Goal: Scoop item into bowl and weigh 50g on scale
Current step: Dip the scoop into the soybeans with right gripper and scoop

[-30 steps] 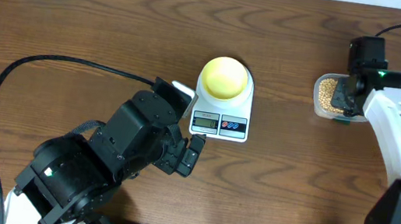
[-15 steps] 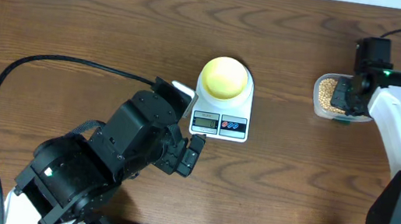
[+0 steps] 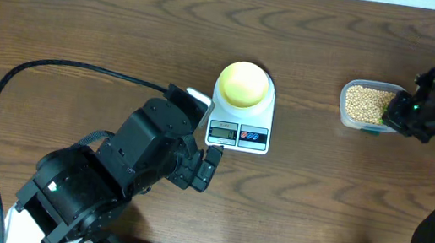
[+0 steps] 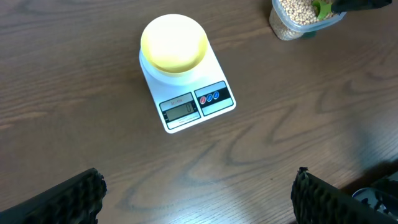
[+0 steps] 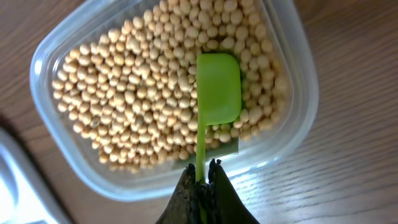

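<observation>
The pale yellow bowl [image 3: 245, 84] sits empty on the white scale [image 3: 241, 116] at mid-table; both also show in the left wrist view, bowl [image 4: 174, 43] on scale [image 4: 186, 87]. Beige beans [image 3: 365, 103] fill a clear tub [image 3: 345, 112] at the right. My right gripper [image 5: 203, 168] is shut on the handle of a green scoop [image 5: 218, 87], whose head lies on the beans [image 5: 137, 99] in the tub [image 5: 297, 118]. In the overhead view the right gripper [image 3: 396, 114] is at the tub's right edge. My left gripper [image 4: 199, 193] is open and empty, above bare table in front of the scale.
A black cable [image 3: 45, 72] loops over the table at the left. The left arm's bulk [image 3: 124, 177] sits front left of the scale. The table's far edge runs along the top of the overhead view.
My right arm has swung to the right, from over the tub to its right edge, uncovering the beans. The left arm has not moved.
</observation>
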